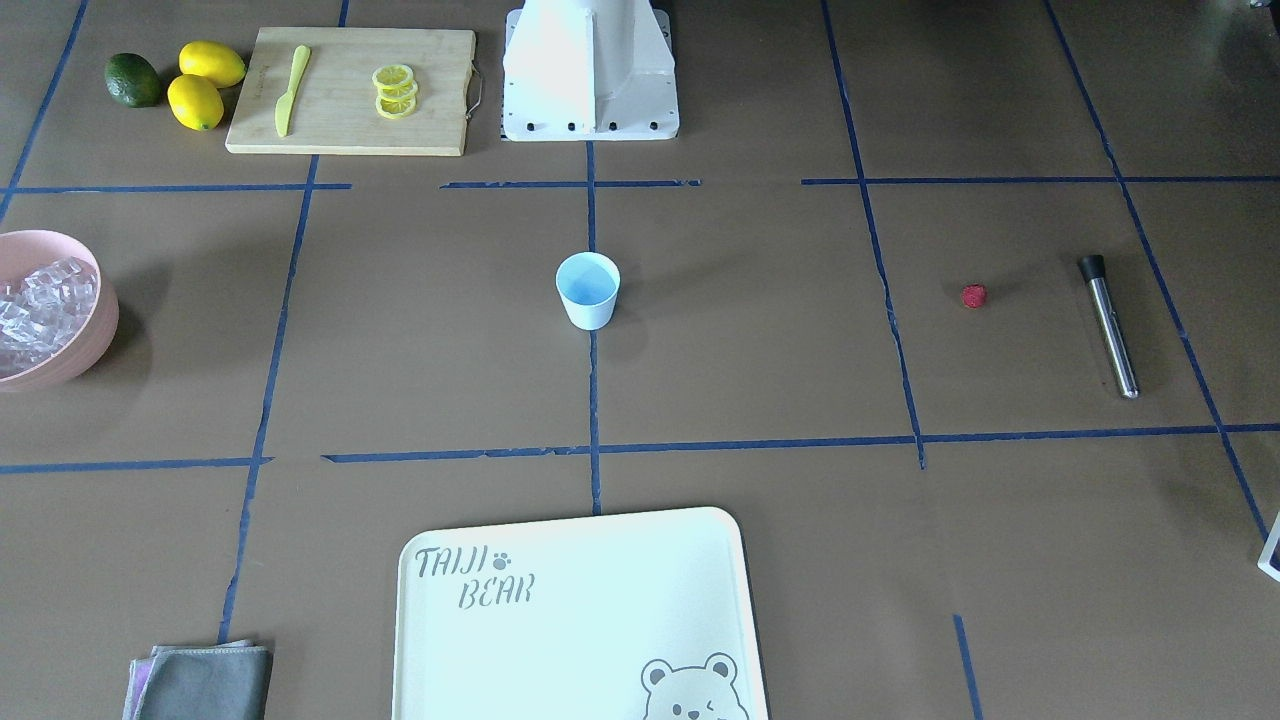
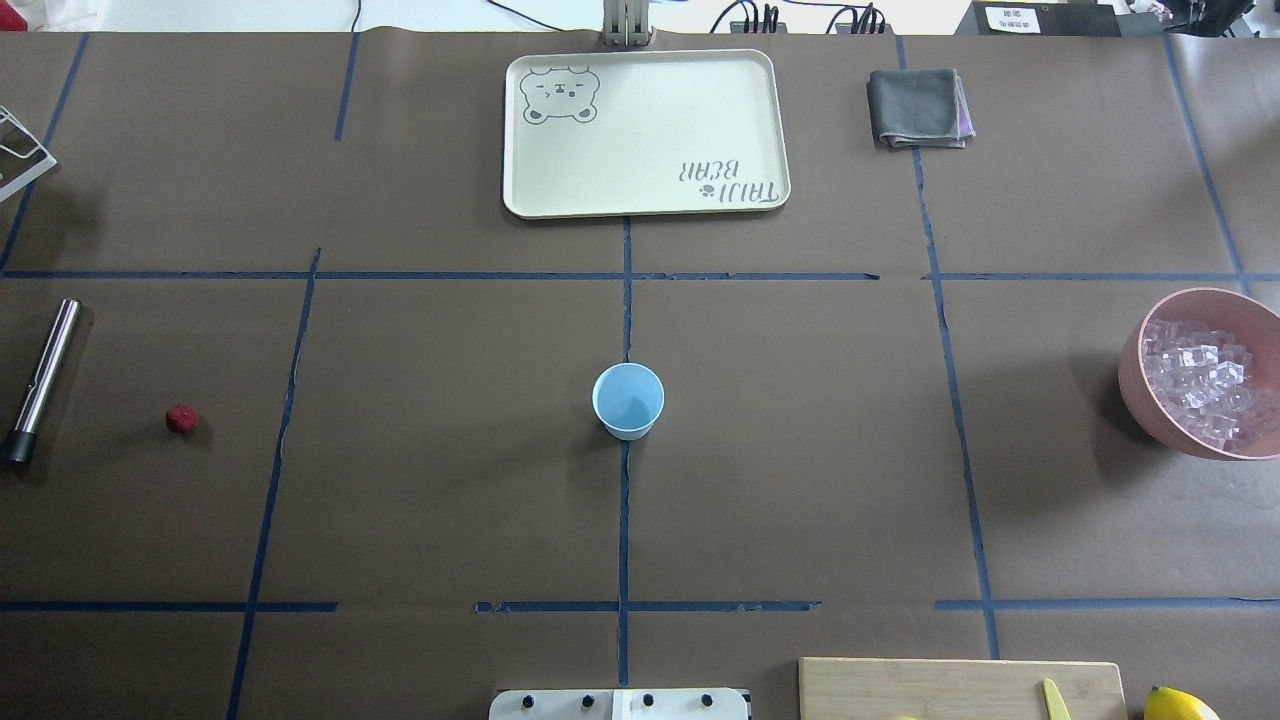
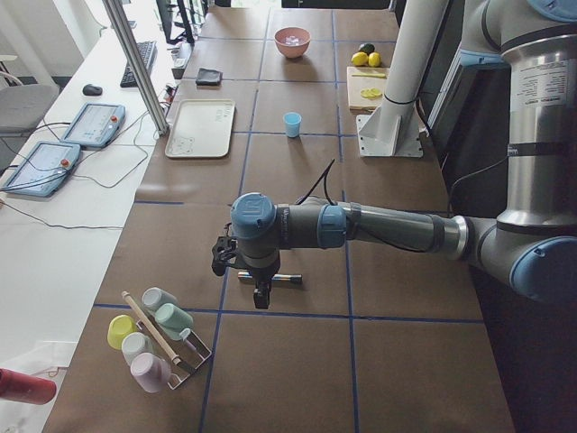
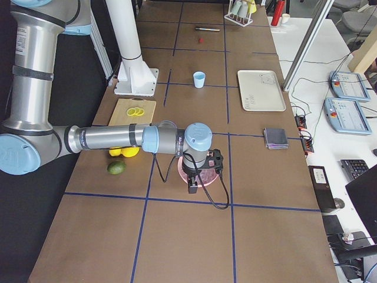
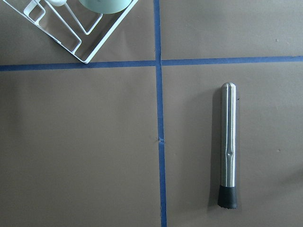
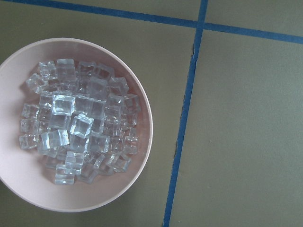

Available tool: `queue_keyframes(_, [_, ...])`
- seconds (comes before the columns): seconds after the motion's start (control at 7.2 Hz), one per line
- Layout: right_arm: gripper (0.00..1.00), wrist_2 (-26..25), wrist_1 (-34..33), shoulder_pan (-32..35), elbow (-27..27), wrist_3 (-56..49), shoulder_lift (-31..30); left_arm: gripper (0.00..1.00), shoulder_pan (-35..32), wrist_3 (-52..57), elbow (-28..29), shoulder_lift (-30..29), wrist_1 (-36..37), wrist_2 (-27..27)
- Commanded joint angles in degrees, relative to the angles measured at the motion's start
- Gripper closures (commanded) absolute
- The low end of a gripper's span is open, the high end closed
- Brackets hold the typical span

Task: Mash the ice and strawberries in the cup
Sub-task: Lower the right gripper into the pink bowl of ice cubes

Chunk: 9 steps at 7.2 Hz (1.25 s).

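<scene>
While right gripper (image 4: pixel 192 188) hovers over ice (image 6: pixel 78 125) (finger gap unclear), nothing's held.

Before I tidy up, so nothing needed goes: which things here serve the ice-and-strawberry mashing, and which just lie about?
For the job: cup, strawberry, ice, pink bowl holding it, steel muddler.
Lying about: tray, grey cloth, cutting board, knife, lemon slices, lemons, avocado.

Brown table (image 2: pixel 800 480) w/ blue tape grid (image 2: pixel 623 520); white desk (image 3: pixel 54 244) alongside.
</scene>
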Motion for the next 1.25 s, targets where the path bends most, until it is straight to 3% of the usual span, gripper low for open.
queue_keyframes(0.0, [0.0, 0.0, 0.0, 0.0, 0.1, 0.0, 0.0, 0.0, -0.1, 0.0, -4.5, 1.2, 0.1, 0.1])
queue_keyframes(1.11, [0.0, 0.6, 2.6, -0.1, 0.4, 0.5, -0.5, 0.0, -0.2, -0.1, -5.3, 3.8, -0.6, 0.2])
